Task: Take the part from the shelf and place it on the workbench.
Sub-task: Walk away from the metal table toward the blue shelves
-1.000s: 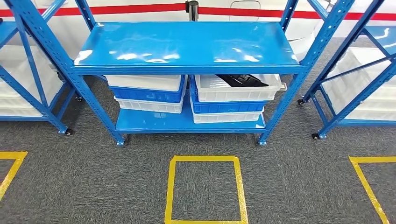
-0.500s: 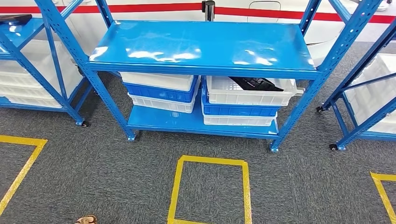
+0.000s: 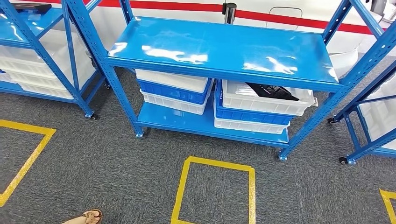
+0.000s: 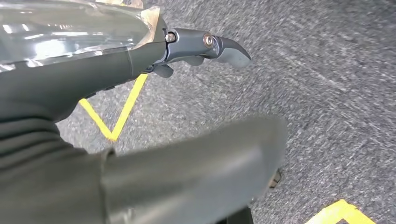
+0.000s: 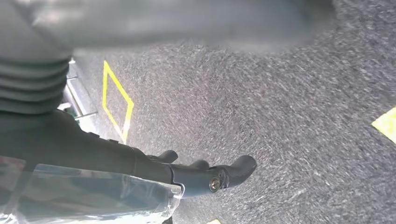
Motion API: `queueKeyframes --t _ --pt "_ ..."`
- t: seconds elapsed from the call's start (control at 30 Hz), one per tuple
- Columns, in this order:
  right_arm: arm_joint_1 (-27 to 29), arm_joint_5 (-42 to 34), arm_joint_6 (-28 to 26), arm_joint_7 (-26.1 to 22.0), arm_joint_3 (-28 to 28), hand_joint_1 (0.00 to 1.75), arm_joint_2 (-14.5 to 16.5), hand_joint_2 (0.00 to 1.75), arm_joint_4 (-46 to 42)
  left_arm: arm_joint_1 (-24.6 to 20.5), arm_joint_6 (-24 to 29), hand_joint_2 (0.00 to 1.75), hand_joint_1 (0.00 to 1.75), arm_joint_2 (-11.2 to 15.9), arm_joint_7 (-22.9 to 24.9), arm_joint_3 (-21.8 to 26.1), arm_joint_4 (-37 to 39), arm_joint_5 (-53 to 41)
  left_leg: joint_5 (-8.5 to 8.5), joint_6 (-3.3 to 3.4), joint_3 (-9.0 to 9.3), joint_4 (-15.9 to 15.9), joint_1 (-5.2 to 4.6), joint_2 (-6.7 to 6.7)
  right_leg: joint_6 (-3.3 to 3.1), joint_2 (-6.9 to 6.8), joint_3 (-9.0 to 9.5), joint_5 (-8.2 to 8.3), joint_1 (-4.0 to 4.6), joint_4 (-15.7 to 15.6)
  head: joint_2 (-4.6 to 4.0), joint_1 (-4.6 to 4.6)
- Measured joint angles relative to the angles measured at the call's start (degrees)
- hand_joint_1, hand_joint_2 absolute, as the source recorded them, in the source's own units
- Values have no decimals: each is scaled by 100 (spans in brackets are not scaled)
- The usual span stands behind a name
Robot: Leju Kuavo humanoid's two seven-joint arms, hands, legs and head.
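Note:
A black part (image 3: 273,92) lies in the top white bin (image 3: 243,101) of the right-hand stack, on the lower level of the blue shelf (image 3: 224,49) ahead of me. Another dark flat item (image 3: 30,7) lies on the upper level of the neighbouring shelf at far left. My left hand (image 4: 140,60) hangs over grey carpet, fingers stretched out, holding nothing. Over the carpet on the other side, my right hand (image 5: 154,168) also has its fingers extended and holds nothing. Both hands are far from the shelf.
A stack of white and blue bins (image 3: 175,88) stands on the lower level at left. More blue racks with white bins (image 3: 28,60) flank both sides. A yellow tape square (image 3: 217,163) marks the carpet before the shelf. A person's sandalled foot (image 3: 88,217) is at bottom left.
The whole picture has shifted right and tilted, so the camera has turned left. More of the left rack and a person's foot have come into view. Nothing on the shelf has moved.

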Motion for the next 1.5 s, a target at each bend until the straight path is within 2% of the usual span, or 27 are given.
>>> queueKeyframes --t 0.03,0.07,0.1,0.13,0.2,0.27,0.5,0.53,0.67,0.7,1.17,1.5 --pt "4 -10 1 -9 -9 0 -6 175 0 0 0 175 0 0 10 -1 0 -17 -16 -24 17 13 5 -29 67 3 176 206 -26 -412 0 1" --pt "3 -19 2 -19 -18 0 -10 175 0 -1 0 175 0 2 19 -1 -2 -32 -41 -59 29 34 -2 -52 106 14 341 382 -45 -803 0 2" --pt "-1 -26 3 -29 -26 0 -13 175 0 -3 0 175 0 4 23 -1 -4 -40 -69 -97 35 58 -10 -67 106 23 465 507 -57 -1104 0 2" --pt "-6 -32 4 -39 -31 0 -10 175 0 -6 0 175 0 7 25 -1 -7 -51 -99 -125 33 84 -20 -73 79 32 531 565 -71 -1259 0 -3" --pt "-13 -47 5 -55 -37 0 -2 175 0 -10 -1 175 0 14 26 -1 -10 -72 -120 -52 27 108 -28 -70 12 37 557 586 -70 -1299 0 -15" --pt "-10 -74 7 -67 -52 0 2 175 0 -10 -8 175 0 19 25 -2 -11 -84 -108 61 29 104 -23 -63 0 38 572 594 -56 -1301 0 -20" --pt "-8 -102 9 -81 -95 0 1 175 0 -12 -28 175 0 20 25 -5 -11 -100 -105 73 46 88 -14 -60 -7 40 574 590 -32 -1300 0 -23" --pt "-10 -108 9 -86 -113 0 1 175 0 -13 -36 175 0 20 25 -8 -11 -109 -103 65 51 81 -9 -60 -14 40 575 586 -22 -1298 0 -23" --pt "-14 -108 9 -93 -155 0 0 175 0 -15 -51 175 0 20 36 -11 -11 -127 -115 -187 63 58 27 -58 -47 39 575 565 22 -1290 0 -19" --pt "-14 -107 9 -92 -157 0 -1 175 0 -15 -51 175 0 20 37 -12 -11 -129 -117 -203 63 57 26 -58 -47 39 575 565 25 -1290 0 -18" --pt "-7 -178 6 -159 -208 0 -1 175 -2 -8 -65 175 0 31 235 -125 -15 -309 -122 -203 62 64 -52 -55 -41 39 578 568 -34 -1297 0 -18" --pt "170 -632 594 -504 -658 0 -66 175 -141 202 -240 175 0 219 473 -1552 -168 593 -124 -201 62 65 -50 -55 -41 39 577 567 -36 -1298 0 -19"
